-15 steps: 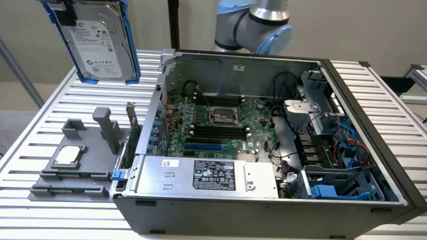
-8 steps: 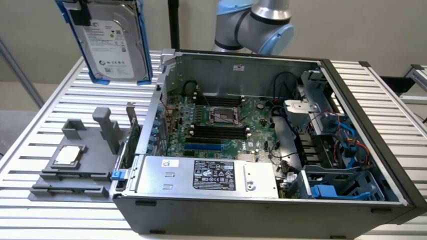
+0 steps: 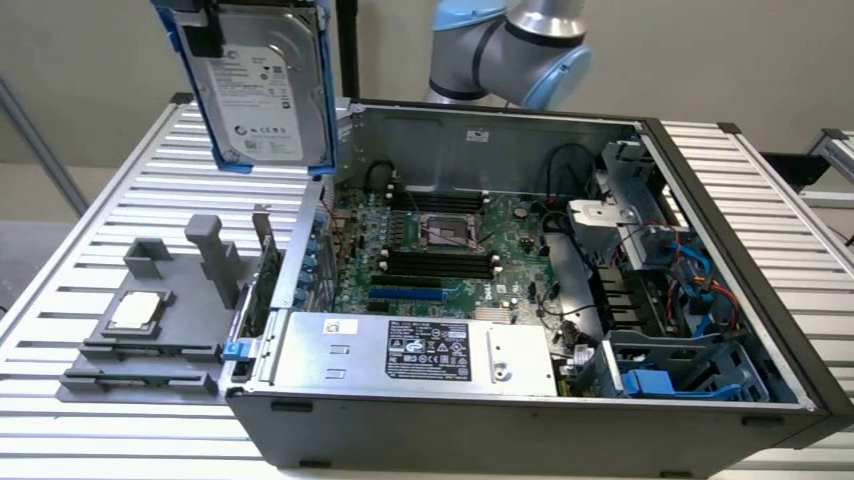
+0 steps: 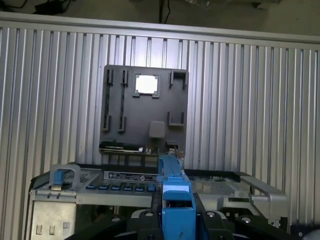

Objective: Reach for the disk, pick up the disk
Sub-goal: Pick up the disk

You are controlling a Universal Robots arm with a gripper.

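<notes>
Disk upright in air, hand clamped on its edges.

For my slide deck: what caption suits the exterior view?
The disk held aloft above the slatted table, beside the open computer case.

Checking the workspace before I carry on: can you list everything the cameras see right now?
disk: one, silver with a blue frame, held in the air above the table, exterior view's left
computer case: one, dark grey, open, on the table
motherboard: one, green, inside the case
silver box: one, with a black label, inside the case
fixture tray: one, grey, on the table at the exterior view's left of the case
chip: one, small, silver, seated in the tray
table: one, silver, slatted
arm: one, silver and light blue, behind the case
pincer: one, black, shut on the disk's blue frame
</notes>
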